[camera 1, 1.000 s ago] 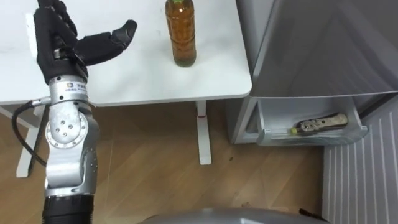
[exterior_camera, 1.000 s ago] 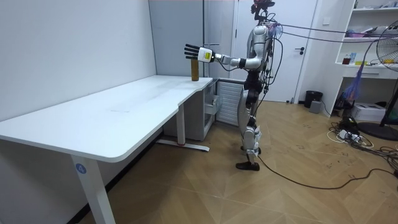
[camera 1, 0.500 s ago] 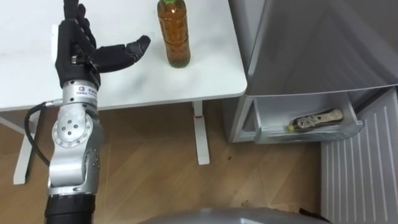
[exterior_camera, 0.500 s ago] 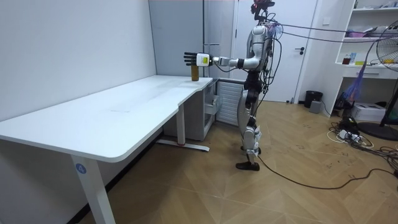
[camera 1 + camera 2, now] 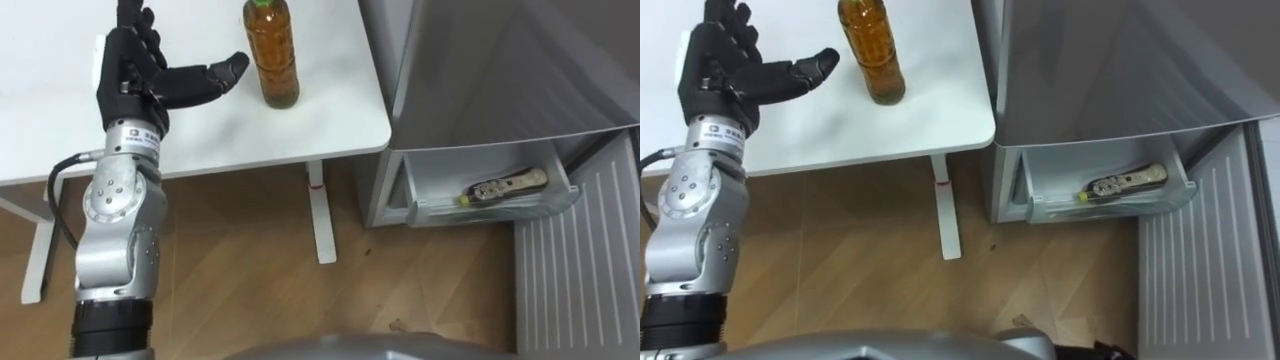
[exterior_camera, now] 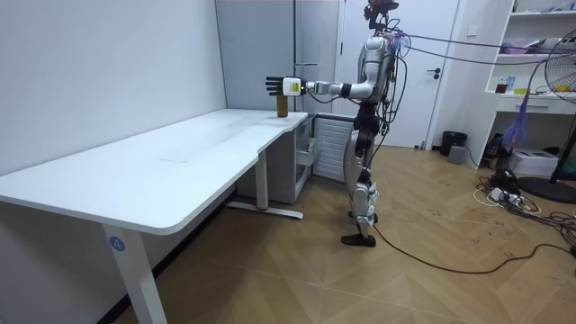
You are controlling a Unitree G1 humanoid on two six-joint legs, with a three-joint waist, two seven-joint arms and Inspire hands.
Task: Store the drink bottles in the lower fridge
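Spread wide and empty, the left hand (image 5: 138,78) has edged nearer the bottle (image 5: 271,60) on the worktop (image 5: 330,115), so a grasp looks close.

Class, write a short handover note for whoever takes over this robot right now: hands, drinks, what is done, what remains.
Left hand: open, fingers spread above the white table, thumb tip close to the clear plastic bottle of brown drink; no grasp yet.
That bottle stands upright near the table's corner, beside the grey fridge.
Done: a second bottle lies in the fridge's open lower drawer.
Left: grasp the standing bottle, carry it to the drawer, then probably close the drawer.
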